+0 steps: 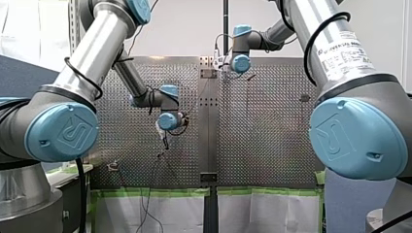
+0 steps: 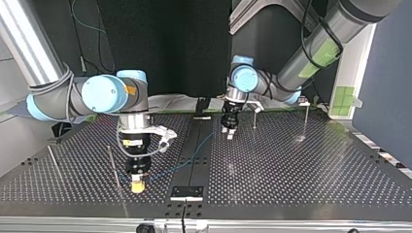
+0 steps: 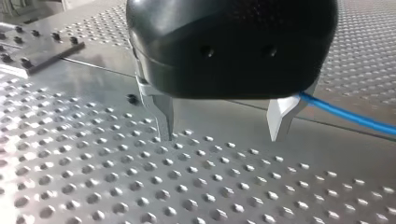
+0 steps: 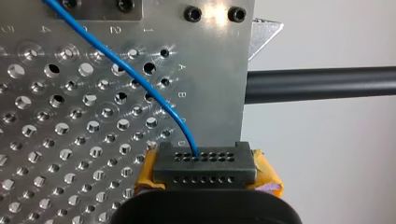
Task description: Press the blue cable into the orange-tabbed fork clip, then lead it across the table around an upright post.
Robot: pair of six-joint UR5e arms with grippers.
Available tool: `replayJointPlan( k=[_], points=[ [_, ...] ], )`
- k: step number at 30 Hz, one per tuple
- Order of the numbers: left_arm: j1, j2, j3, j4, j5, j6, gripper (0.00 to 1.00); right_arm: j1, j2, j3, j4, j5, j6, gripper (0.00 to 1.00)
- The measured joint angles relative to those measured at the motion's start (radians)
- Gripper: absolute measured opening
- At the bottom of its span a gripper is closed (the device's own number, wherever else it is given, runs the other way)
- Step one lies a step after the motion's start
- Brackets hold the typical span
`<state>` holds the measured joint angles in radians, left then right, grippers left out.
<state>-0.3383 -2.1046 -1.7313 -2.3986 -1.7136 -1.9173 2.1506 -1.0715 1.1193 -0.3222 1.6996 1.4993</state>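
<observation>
Left gripper [image 3: 222, 137]: fingers spread apart, holding nothing, just over the table [image 3: 140, 186].
Right gripper [image 4: 208, 179]: squeezing a black plug [image 4: 205, 161].
Blue cable [image 4: 140, 79]: goes into the black plug; in the top view it runs off toward 2 o'clock.

table [image 2: 291, 165]: perforated metal, carrying a smooth strip [image 2: 190, 178] down the mid.
cable [image 2: 198, 154]: blue, lying across strip.
posts [image 2: 305, 121]: thin, standing upright twd both sides.
</observation>
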Motion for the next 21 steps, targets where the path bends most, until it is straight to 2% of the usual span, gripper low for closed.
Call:
replayJointPlan(
  k=[14, 21],
  points=[
    [-0.06, 0.021, 0.121, -0.121, -0.016, -0.004, 1.0, -0.002, -0.002, 0.0, 0.014, -0.001, 0.002, 0.0],
    [-0.093, 0.021, 0.184, -0.184, -0.017, -0.004, 1.0, -0.007, -0.011, 0.0, 0.038, -0.002, 0.001, 0.0]
  ],
)
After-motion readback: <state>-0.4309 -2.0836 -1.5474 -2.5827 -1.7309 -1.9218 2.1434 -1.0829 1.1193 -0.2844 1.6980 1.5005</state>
